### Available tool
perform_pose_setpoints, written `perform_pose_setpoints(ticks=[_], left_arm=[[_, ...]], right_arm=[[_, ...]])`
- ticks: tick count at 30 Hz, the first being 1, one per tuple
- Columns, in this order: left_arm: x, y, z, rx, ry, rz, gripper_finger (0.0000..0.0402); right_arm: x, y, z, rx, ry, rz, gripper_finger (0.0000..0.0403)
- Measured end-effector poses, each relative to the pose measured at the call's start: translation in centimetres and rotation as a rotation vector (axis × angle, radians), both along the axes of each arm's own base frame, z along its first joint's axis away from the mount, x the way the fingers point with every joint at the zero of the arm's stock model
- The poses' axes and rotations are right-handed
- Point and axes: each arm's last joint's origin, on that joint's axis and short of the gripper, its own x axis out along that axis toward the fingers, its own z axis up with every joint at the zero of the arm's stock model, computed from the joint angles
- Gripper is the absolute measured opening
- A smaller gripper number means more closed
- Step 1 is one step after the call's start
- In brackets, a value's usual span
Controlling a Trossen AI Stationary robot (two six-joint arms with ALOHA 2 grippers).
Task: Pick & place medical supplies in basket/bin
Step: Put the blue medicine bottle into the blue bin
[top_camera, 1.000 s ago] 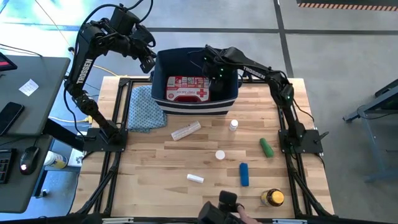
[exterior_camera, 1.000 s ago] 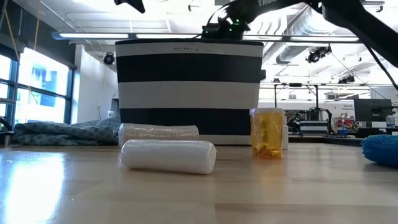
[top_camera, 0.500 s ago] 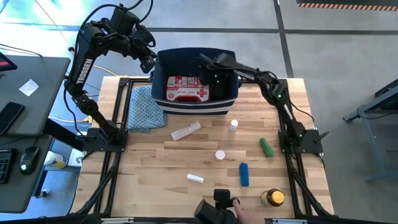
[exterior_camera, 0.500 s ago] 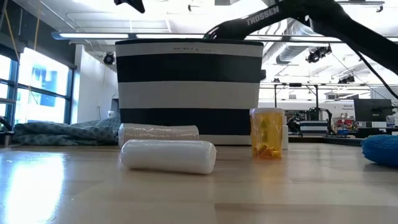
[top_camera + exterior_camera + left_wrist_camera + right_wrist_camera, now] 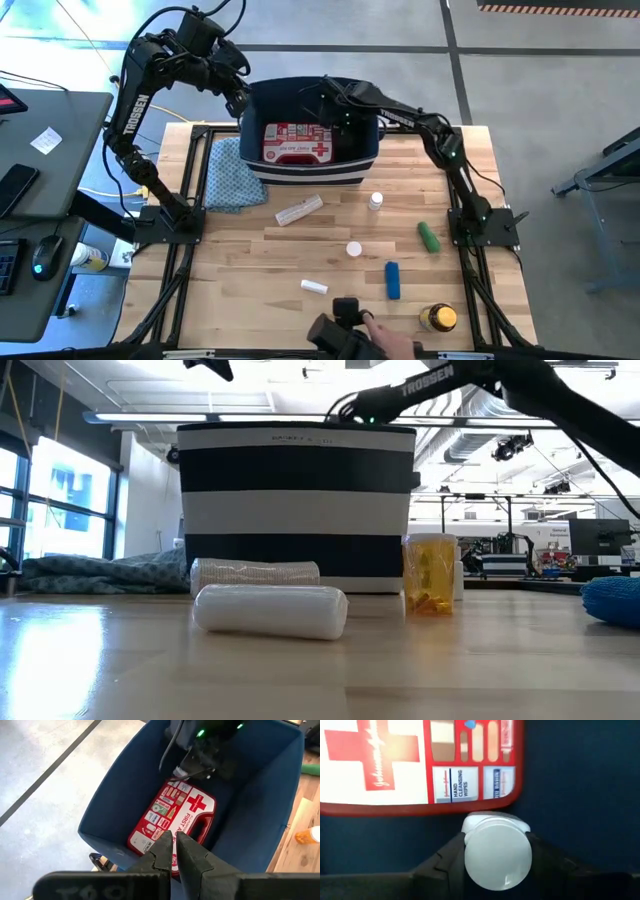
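- Mostly, the wooden table (image 5: 330, 250) has free surface between the loose supplies; the patterned cloth (image 5: 232, 172) lies just beside the navy bin (image 5: 262, 165) at the far edge.
- Inside the bin lies the red first-aid kit (image 5: 297, 143), with blue wall showing around it.
- Right gripper (image 5: 325, 108) is down inside the bin, its fingers closed on a white bottle (image 5: 496, 851); the bottle's body is hidden.
- Left gripper (image 5: 174, 851) hangs above the bin's rim, fingers nearly together, holding nothing.

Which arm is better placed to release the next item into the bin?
Right. The right gripper is inside the bin, holding a white bottle beside the first-aid kit. The left gripper hovers above, shut and empty.
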Motion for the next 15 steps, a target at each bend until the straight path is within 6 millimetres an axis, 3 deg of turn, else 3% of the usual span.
perform_pose_setpoints(ticks=[9, 15], left_arm=[[0.0, 0.0, 0.0, -0.001, 0.000, 0.000, 0.0060], [0.0, 0.0, 0.0, -0.001, 0.000, 0.000, 0.0060]], right_arm=[[0.6, -0.4, -2.7, 0.035, 0.053, 0.019, 0.0165], [0.7, -0.8, -3.0, 0.010, 0.051, 0.006, 0.0181]])
